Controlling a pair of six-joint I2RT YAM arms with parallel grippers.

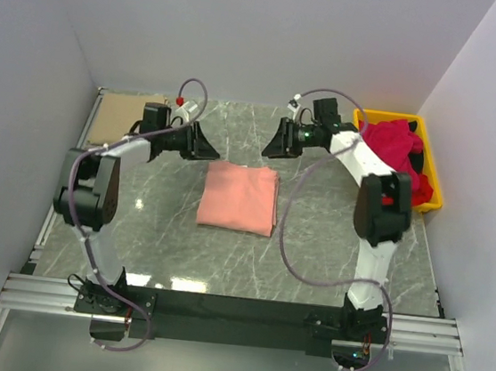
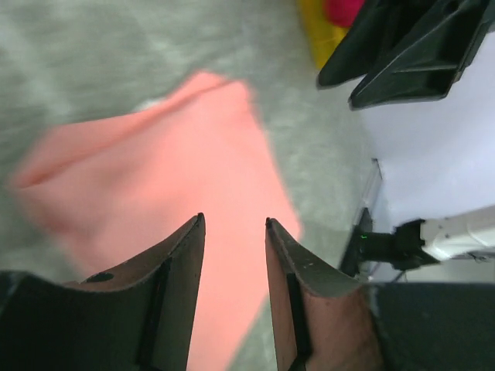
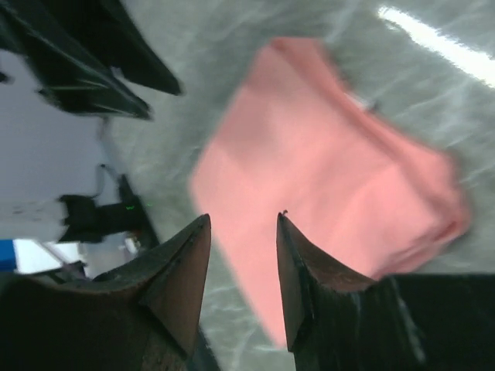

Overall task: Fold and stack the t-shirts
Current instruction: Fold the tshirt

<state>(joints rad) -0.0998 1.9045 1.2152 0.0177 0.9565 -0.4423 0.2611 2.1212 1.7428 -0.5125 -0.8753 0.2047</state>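
Note:
A salmon-pink t-shirt (image 1: 239, 198) lies folded into a neat rectangle at the middle of the marble table; it also shows in the left wrist view (image 2: 162, 185) and the right wrist view (image 3: 325, 178). My left gripper (image 1: 211, 152) hangs open and empty above its far left corner. My right gripper (image 1: 272, 144) hangs open and empty above its far right corner. A tan-beige t-shirt (image 1: 123, 116) lies at the far left edge. Crimson-red t-shirts (image 1: 399, 153) are heaped in the yellow bin.
The yellow plastic bin (image 1: 433, 196) stands at the far right against the wall. White walls close in the table on three sides. A metal rail (image 1: 233, 314) with both arm bases runs along the near edge.

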